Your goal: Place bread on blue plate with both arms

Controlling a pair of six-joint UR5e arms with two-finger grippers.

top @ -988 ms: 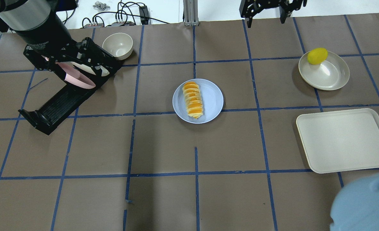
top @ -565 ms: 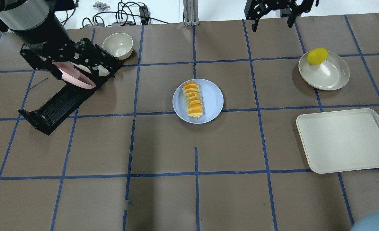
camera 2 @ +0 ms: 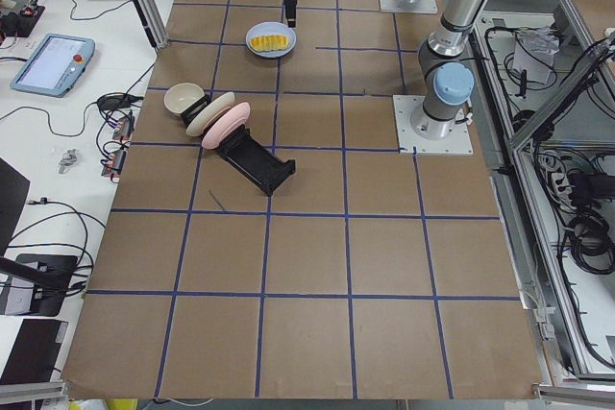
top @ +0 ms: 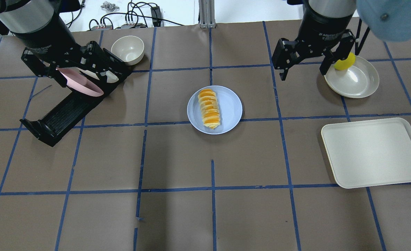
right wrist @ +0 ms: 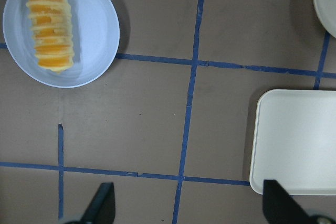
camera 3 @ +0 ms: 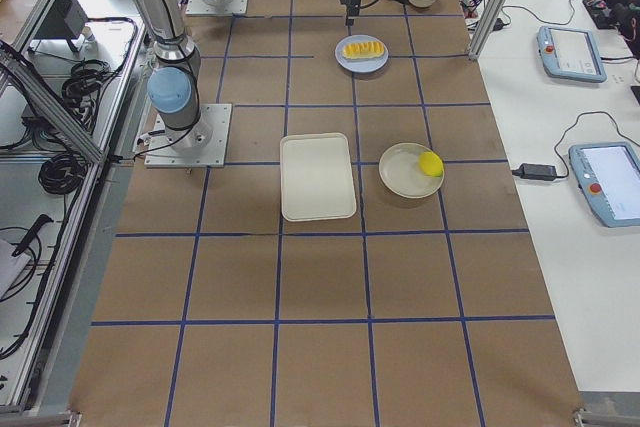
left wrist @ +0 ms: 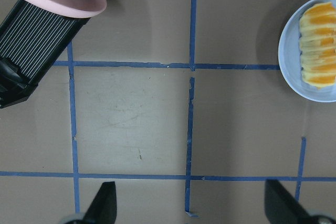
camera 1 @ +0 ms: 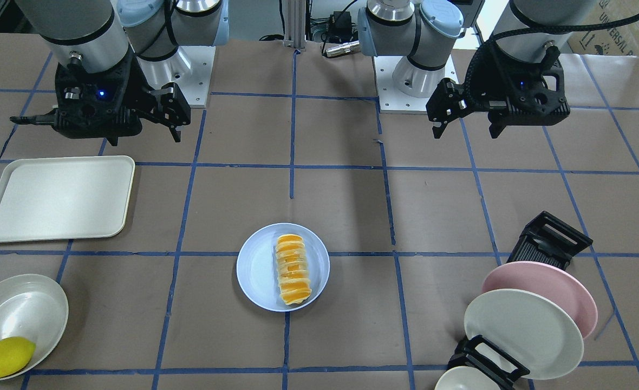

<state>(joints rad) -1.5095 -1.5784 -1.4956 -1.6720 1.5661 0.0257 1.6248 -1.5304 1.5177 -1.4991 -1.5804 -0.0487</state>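
Observation:
The bread (top: 209, 108), a ridged loaf with orange and cream stripes, lies on the blue plate (top: 230, 108) in the middle of the table. Both also show in the front view, the bread (camera 1: 292, 269) on the plate (camera 1: 257, 268). My left gripper (top: 78, 69) hovers open and empty over bare table beside the dish rack, far left of the plate. My right gripper (top: 302, 73) hovers open and empty to the plate's upper right. In the front view the left gripper (camera 1: 465, 127) and right gripper (camera 1: 142, 138) are both open. Both wrist views look down on the plate from above.
A black dish rack (top: 59, 116) holds a pink plate (top: 82, 85) and a cream plate (camera 1: 522, 333). A cream bowl (top: 128, 49) sits behind it. A yellow lemon (top: 346, 61) lies on a cream plate (top: 357, 82). A cream tray (top: 374, 151) lies at the right.
My right gripper has moved from the far table edge towards the table's middle, next to the lemon plate. The left gripper shifted slightly. The bread and plate have not moved.

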